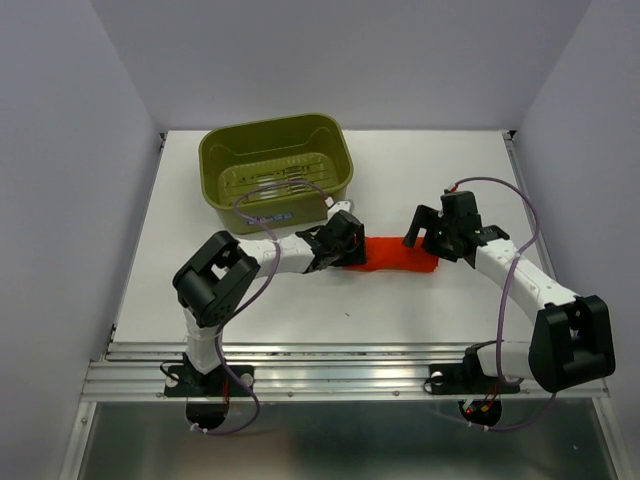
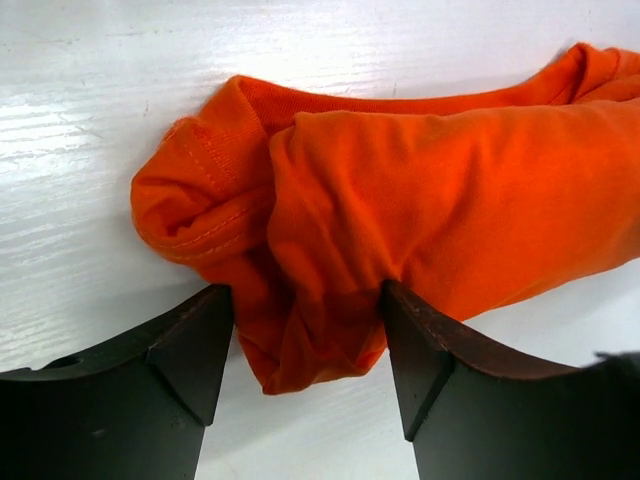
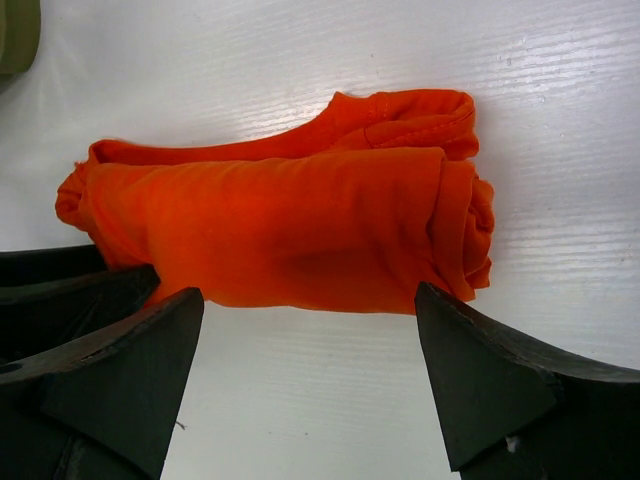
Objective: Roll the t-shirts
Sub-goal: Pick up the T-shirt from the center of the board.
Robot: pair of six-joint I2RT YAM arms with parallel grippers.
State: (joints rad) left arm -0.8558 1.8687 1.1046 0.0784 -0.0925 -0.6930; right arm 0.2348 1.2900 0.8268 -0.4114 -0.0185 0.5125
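The orange-red t-shirt [image 1: 400,256] lies rolled into a short log on the white table, between my two grippers. In the left wrist view its left end [image 2: 330,230] is bunched between the fingers of my left gripper [image 2: 305,290]; both fingers press the cloth. My right gripper [image 3: 308,293] hovers open at the roll's near side [image 3: 290,230], its fingers wide apart and touching nothing. From above, the left gripper [image 1: 350,250] covers the roll's left end and the right gripper [image 1: 420,240] stands over its right end.
An olive-green slotted basket [image 1: 213,170] stands at the back left of the table, close behind the left arm; a corner of the basket [image 3: 15,35] shows in the right wrist view. Grey walls enclose the table on three sides.
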